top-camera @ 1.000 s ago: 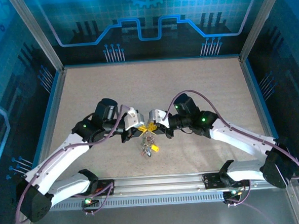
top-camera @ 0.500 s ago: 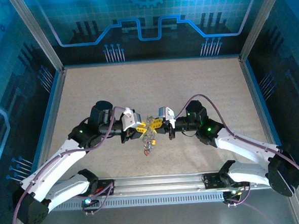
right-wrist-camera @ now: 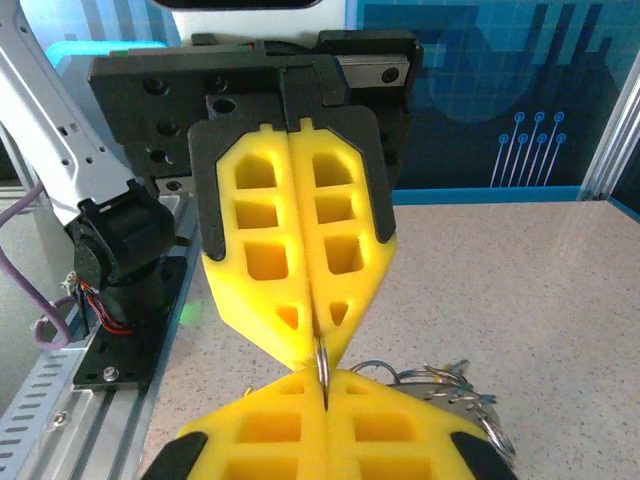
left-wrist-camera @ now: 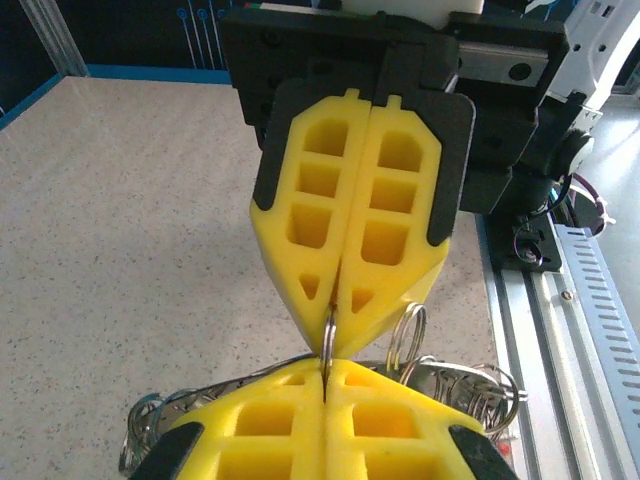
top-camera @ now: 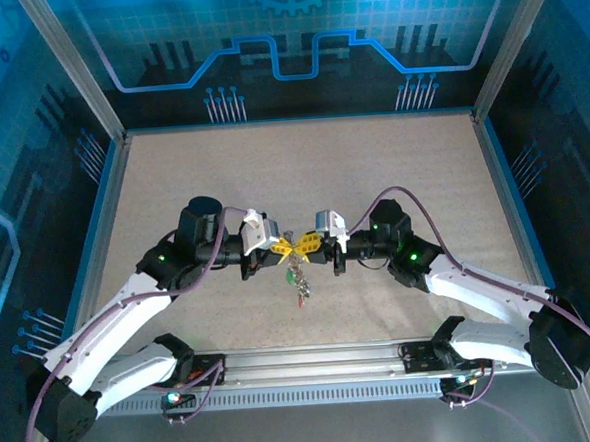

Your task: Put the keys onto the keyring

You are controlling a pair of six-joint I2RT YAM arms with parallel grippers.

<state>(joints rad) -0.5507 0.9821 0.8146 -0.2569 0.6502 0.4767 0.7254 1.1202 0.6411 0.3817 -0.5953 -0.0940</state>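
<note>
Left gripper (top-camera: 278, 248) and right gripper (top-camera: 308, 244) are sitting tip to tip, each pressed together, pinching one thin ring (left-wrist-camera: 327, 346); keys (top-camera: 298, 278) are dangling beneath.

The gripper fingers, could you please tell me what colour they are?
The fingers are bright yellow with black backing, clearest in the left wrist view.

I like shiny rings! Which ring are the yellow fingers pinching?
The thin silver ring standing edge-on in the seams where both pairs of yellow fingers meet tip to tip. The other rings sit loose beside it, not pinched.
</note>
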